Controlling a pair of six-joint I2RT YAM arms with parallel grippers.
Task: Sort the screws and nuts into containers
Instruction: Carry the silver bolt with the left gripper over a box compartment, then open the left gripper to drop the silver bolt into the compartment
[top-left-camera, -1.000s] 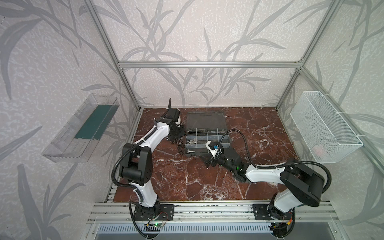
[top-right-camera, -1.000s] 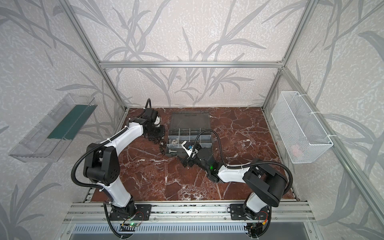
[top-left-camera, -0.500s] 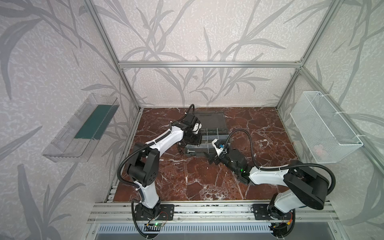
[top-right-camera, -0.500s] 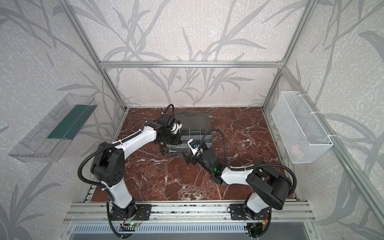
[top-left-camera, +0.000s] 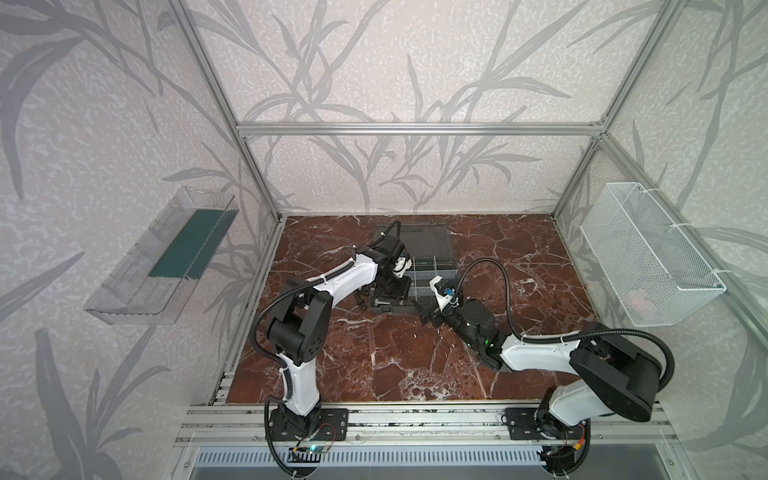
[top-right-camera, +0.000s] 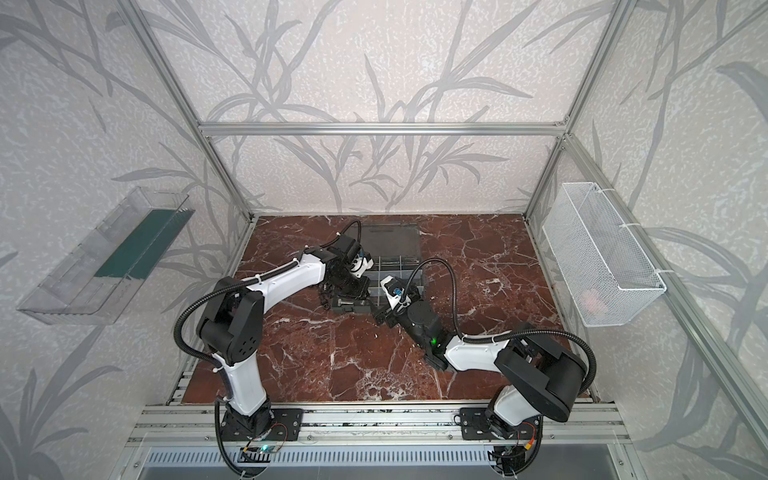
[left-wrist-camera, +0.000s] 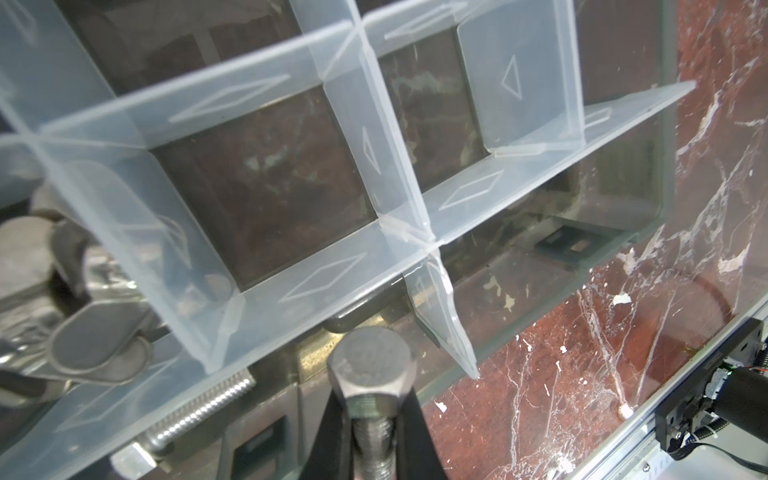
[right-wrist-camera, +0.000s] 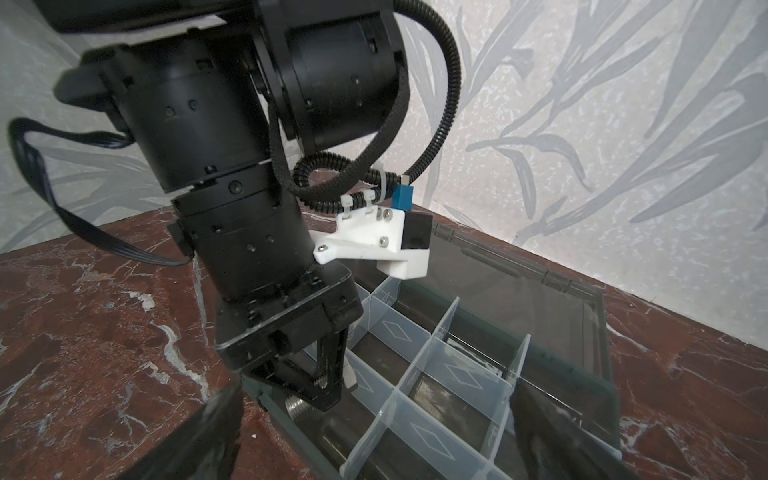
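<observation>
The left pincer is pressed together on the shank of one screw, a grey hex-head bolt whose head points out past the fingertips. The screw hangs just above the organizer case, over the cell row along the case's front wall, opposite the lid hinge, and is not yet inside any cell. The containers are the case's cells, parted by translucent dividers. The cells beyond the held screw look bare. A silver threaded screw lies in the front-row cell beside and below the held one. Blurred dark metal pieces, of a kind that cannot be told, lie further along the case. The lid lies flat open behind the case. The right pincer is spread wide, holds nothing and is poised at the case's front wall next to the left one. A few small dark pieces lie on the counter, just beside the case on the left arm's side. Handling note, as a judgement: the step in hand is releasing the screw. It is best centred over the cell holding the silver screw, clear of the divider tops, and lowered until the head sits below the rims. The fingers then part only a little, so the bolt drops flat without bouncing into a neighbouring cell. The right pincer should keep outside the case walls.
</observation>
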